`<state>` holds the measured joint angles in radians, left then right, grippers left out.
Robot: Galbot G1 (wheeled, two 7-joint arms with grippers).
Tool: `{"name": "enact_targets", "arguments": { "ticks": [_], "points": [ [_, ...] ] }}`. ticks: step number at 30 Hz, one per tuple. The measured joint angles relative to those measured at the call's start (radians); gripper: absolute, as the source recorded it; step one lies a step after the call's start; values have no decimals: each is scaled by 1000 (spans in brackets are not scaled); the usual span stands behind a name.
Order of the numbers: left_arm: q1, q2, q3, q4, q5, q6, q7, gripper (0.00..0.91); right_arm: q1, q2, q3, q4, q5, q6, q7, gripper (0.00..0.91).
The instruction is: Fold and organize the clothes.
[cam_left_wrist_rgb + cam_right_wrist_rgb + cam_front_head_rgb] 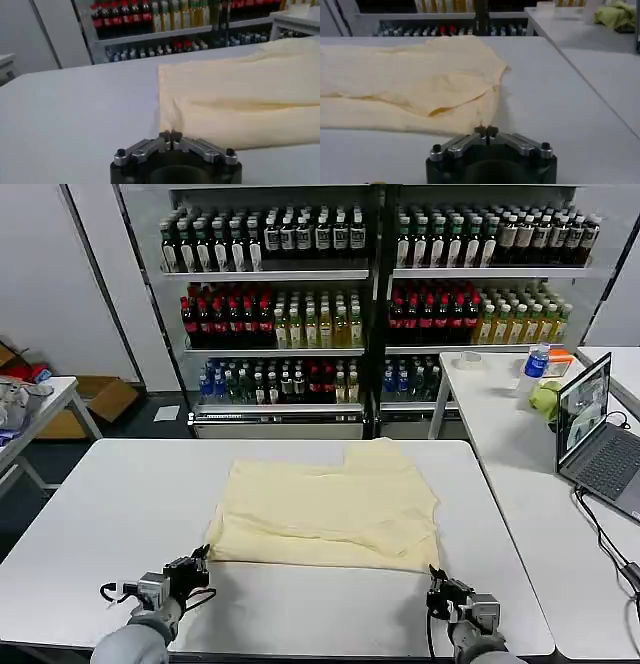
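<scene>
Head view: T-shirt (330, 509) partly folded on the table (120, 514).
Left gripper (197, 564) and right gripper (440, 589), fingertips closed on the shirt, are at its near corners; these are the points grasped now.

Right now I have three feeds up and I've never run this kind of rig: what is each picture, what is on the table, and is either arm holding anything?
The wide picture comes from the robot's head, looking down at a white table. The other two come from cameras on its wrists, each looking out over its own gripper.

On the table lies one pale cream-yellow T-shirt, already partly folded, with a layer doubled over on top.

The left gripper sits at the shirt's near left corner, the right gripper at its near right corner. In each wrist view the fingers are shut, tips together pinching the hem. Both hold the shirt.

Behind stand shelves of bottles; a laptop is on the side table.
</scene>
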<state>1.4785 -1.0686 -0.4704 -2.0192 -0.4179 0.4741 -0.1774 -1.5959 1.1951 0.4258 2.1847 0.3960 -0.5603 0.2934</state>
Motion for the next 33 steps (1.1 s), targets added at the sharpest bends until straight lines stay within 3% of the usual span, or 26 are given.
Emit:
{"name": "enact_targets", "arguments": {
  "ticks": [15, 16, 17, 18, 19, 20, 33],
  "points": [
    [293, 10, -77, -193, 29, -5, -17, 20, -226, -44, 49, 146, -77, -14, -28, 0],
    [307, 10, -78, -202, 32, -5, -18, 20, -240, -47, 54, 156, -82, -15, -31, 30],
    [323, 9, -81, -212, 35, -5, -19, 20, -251, -50, 58, 163, -87, -16, -33, 756],
    [337, 7, -84, -222, 38, -5, -19, 141, -262, -53, 61, 170, -92, -16, -35, 907],
    [350, 6, -87, -230, 39, -4, -19, 746, -271, -56, 65, 176, -97, -16, -39, 907],
    [364, 6, -91, -239, 41, -3, -19, 907, -278, -58, 68, 182, -101, -16, -41, 907],
    [405, 38, -135, -317, 16, 8, -27, 907, -232, -90, 116, 216, -84, 1, -53, 907]
  ]
}}
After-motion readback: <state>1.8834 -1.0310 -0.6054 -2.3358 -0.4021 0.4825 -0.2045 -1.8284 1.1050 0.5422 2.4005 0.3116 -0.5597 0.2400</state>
